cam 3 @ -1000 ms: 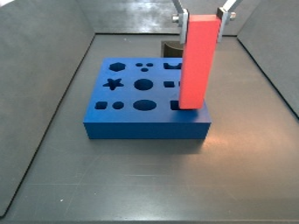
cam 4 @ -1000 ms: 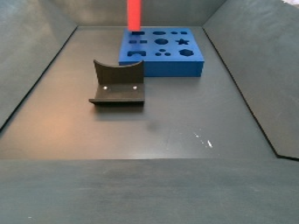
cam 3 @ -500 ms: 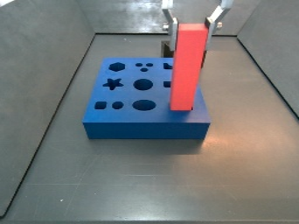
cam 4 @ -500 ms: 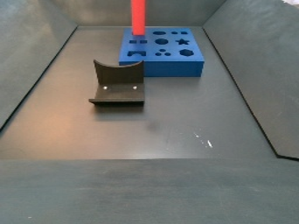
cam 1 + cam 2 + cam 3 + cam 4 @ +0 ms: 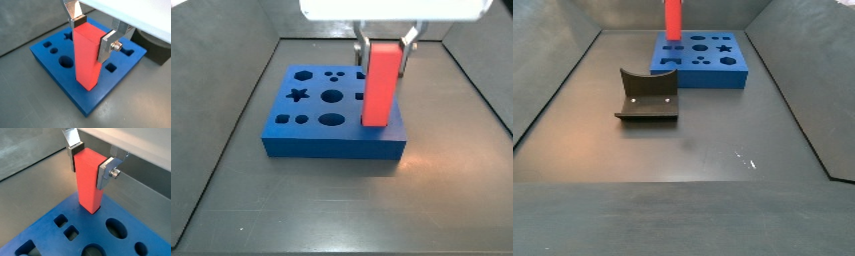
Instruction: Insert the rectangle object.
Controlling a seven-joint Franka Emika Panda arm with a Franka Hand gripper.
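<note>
My gripper (image 5: 91, 31) is shut on the top of the rectangle object, a long plain red bar (image 5: 89, 57) that hangs upright. It also shows in the other wrist view (image 5: 89, 175) and in both side views (image 5: 380, 85) (image 5: 672, 18). The bar's lower end is at the top face of the blue block (image 5: 331, 128) with shaped holes, near its right edge in a side view. The end is inside a hole. The block also shows in a side view (image 5: 703, 62) and in both wrist views (image 5: 63, 72) (image 5: 80, 235).
A small dark grey curved piece (image 5: 645, 96) stands on the floor apart from the blue block. A dark object (image 5: 155, 50) sits just behind the block. Grey walls (image 5: 225, 80) slope up round the dark floor (image 5: 687, 150).
The gripper has moved lower and a little leftward in a side view, carrying the red bar down into a hole in the block's top face. The white wrist body has come into view.
</note>
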